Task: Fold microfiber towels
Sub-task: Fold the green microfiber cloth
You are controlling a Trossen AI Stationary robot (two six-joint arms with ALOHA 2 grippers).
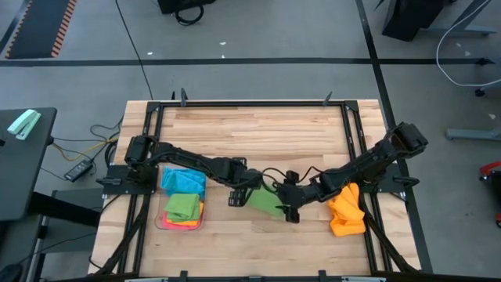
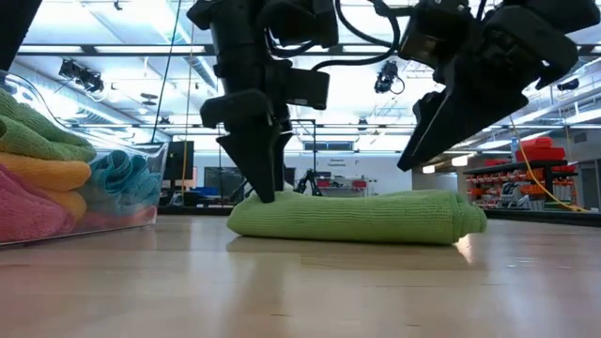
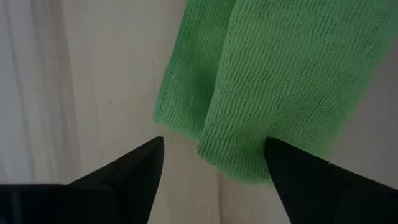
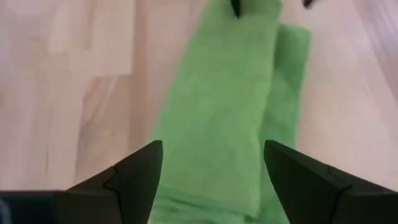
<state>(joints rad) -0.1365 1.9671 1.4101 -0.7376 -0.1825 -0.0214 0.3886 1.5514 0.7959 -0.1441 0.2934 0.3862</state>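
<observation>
- In the low view the pale wooden counter (image 2: 300, 291) fills the blurred lower half of the frame; its grain is hard to make out up close.
- A green towel (image 2: 357, 216) lies folded at mid-frame, a long, low, soft roll with a ribbed knit surface and rounded ends; from above it sits at lower centre (image 1: 264, 201), partly hidden under both arms.
- The left gripper (image 2: 261, 155) points down at the roll's left end, jaws apart, holding nothing; the fingertips seem to touch the cloth, though contact is unclear.
- The right gripper (image 2: 451, 122) hangs tilted above the roll's right end, jaws spread and empty; its upper part is cut off by the top edge.
- At the left edge a clear plastic tray (image 2: 131, 202), cut off, holds folded green, orange, pink and blue towels (image 2: 42, 178).
- From above, a crumpled orange towel (image 1: 347, 210) lies at lower right.
</observation>
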